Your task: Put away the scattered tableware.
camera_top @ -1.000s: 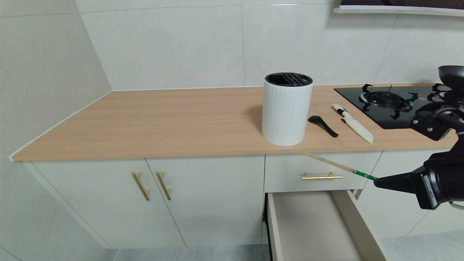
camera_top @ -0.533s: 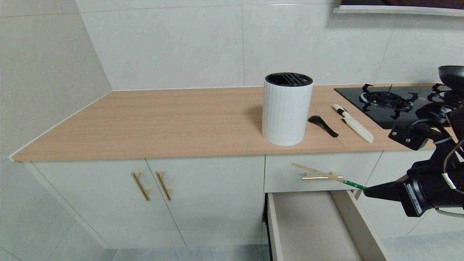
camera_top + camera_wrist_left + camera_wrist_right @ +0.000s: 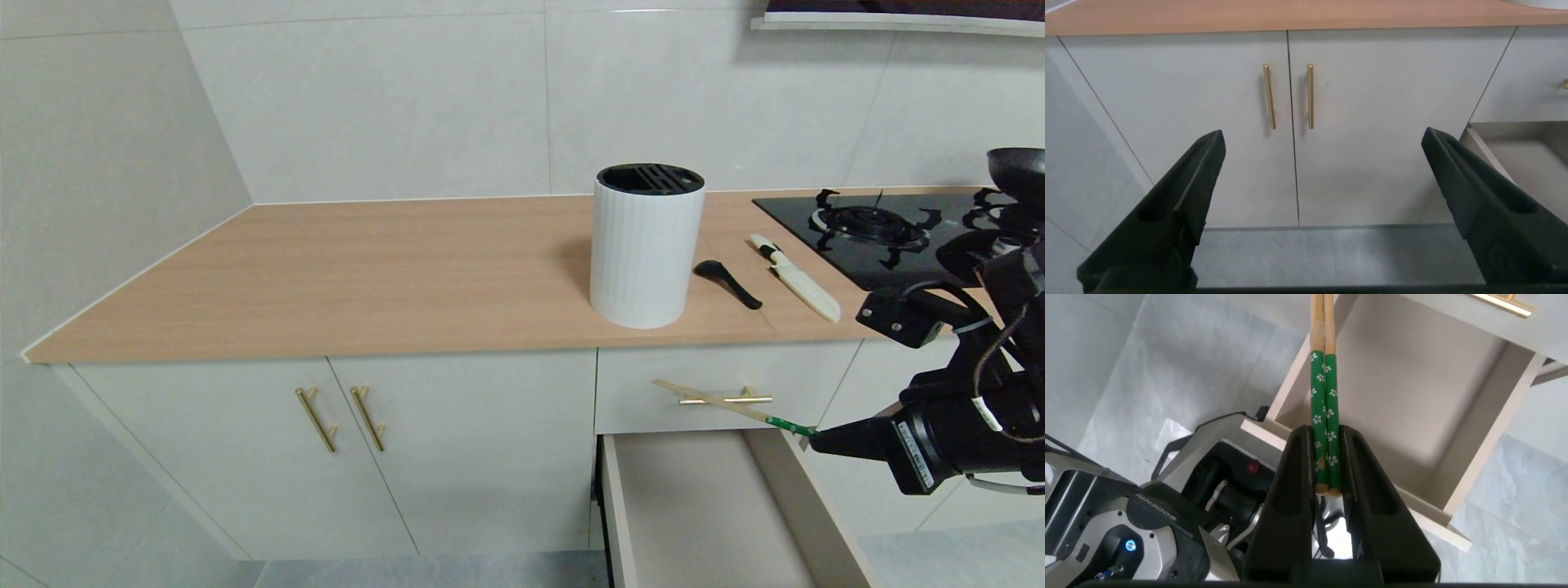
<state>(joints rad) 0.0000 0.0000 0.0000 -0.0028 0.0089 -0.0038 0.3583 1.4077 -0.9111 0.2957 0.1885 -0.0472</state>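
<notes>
- Holding a pair of chopsticks [image 3: 727,404] by their green ends, the right claw [image 3: 812,441] is clamped on them above the open drawer [image 3: 612,506]. The bare tips point out across the drawer front.
- The sticks [image 3: 1323,376] lie side by side between the claw [image 3: 1325,445] pads.
- They look light, thin, stiff and probably slick. Gripped at one end, the pair may scissor or slide, so a hold nearer the middle would likely steady them.
- The left claw [image 3: 1323,147] gapes wide with nothing in it, facing the cupboard doors [image 3: 1372,122].
- On the table [image 3: 367,269] a white holder [image 3: 645,257] stands near the front edge. A black spoon [image 3: 727,282] lies just beside it, then a knife [image 3: 796,278], none of them touching.
- Spoon: likely light and hard, best taken by its handle.
- Knife: best taken by the handle at its far end, clear of the blade.
- Farthest, a stove [image 3: 882,233].
</notes>
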